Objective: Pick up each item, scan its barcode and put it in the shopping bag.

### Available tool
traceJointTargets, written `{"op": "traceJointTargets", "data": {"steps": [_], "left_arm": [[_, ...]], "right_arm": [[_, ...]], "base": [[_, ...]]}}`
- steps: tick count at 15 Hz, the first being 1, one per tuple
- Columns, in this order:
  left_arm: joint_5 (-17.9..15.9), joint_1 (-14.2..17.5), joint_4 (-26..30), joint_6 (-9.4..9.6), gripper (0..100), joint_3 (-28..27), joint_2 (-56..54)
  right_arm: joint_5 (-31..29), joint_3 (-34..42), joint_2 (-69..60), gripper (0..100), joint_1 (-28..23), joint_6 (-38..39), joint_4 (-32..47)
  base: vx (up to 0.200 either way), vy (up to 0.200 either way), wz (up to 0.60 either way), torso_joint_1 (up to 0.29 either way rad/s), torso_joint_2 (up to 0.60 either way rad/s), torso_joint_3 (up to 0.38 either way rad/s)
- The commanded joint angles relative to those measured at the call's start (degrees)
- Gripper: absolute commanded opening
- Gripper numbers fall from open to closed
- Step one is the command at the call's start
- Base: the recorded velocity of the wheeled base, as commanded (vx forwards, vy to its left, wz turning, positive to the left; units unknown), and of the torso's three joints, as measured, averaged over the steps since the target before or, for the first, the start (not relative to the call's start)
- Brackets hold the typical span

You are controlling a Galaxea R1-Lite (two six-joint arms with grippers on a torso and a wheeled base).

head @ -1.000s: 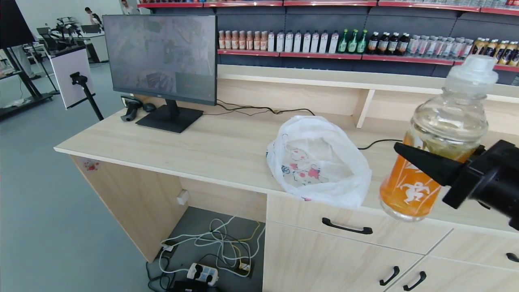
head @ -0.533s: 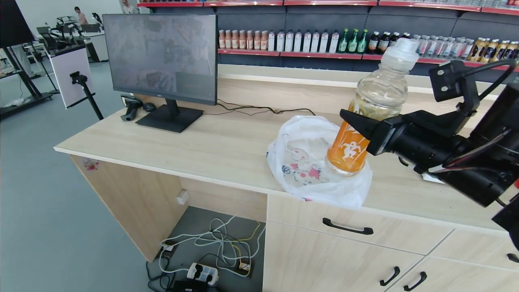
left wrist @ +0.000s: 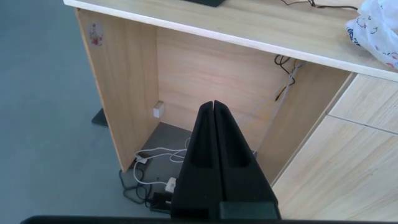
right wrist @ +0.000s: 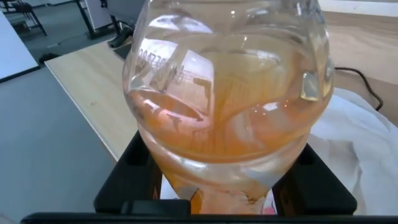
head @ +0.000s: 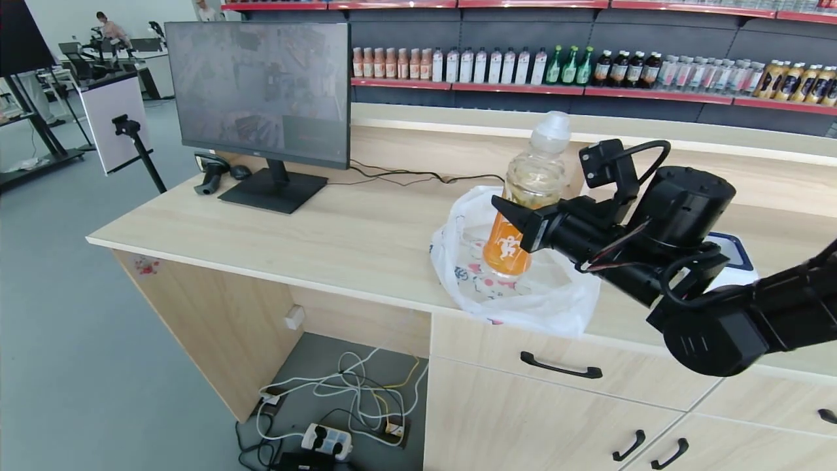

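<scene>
1. In the head view you see the right gripper (head: 521, 224) clenched on a clear plastic bottle with an orange label and a white cap (head: 531, 175). One black finger crosses the front of the label. The bottle stands nearly upright, its base just above the open mouth of the white plastic shopping bag with red and blue print (head: 556, 302).
2. That bag lies on the light wooden counter (head: 327, 229), close to its front edge and above a drawer. Farther along the counter to the robot's left stands a dark flat monitor (head: 261, 91), with a black handheld barcode scanner (head: 210, 176) just beside its foot. Behind the counter run red-edged shelves of bottled drinks (head: 523, 75).
3. In the left wrist view you find the left gripper (left wrist: 213, 109) with its two black fingers pressed flat together and nothing between them. It hangs in front of the counter (left wrist: 249, 25), above the level of its top, before the open recess underneath, where white and black cables (left wrist: 155, 163) lie on the floor. A corner of the shopping bag (left wrist: 379, 28) peeks over the counter edge.
4. In the right wrist view the bottle (right wrist: 230, 93) sits right against the lens, its lower body pinched between the black jaws of the right gripper (right wrist: 227, 194). You can see liquid inside it. Beyond it lie the white bag (right wrist: 360, 143) and the counter (right wrist: 93, 81).
</scene>
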Motion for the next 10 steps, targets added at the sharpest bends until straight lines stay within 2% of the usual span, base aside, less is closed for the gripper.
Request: {"op": "traceJointTargets", "data": {"steps": [1, 5, 10], "left_arm": [[0.02, 0.0, -0.02, -0.02, 0, 0.0, 0.0], [-0.07, 0.0, -0.11, 0.15, 0, 0.0, 0.0], [-0.07, 0.0, -0.11, 0.15, 0, 0.0, 0.0]], "right_arm": [[1.13, -1.58, 5.6, 0, -0.66, 0.1, -2.46], [1.22, -2.11, 14.13, 0, -0.84, 0.81, -12.83], [1.04, -5.27, 17.03, 0, -2.16, 0.63, -13.0]], "base": [[0.0, 0.0, 0.0, 0.0, 0.0, 0.0], [0.0, 0.0, 0.0, 0.0, 0.0, 0.0], [0.0, 0.0, 0.0, 0.0, 0.0, 0.0]]}}
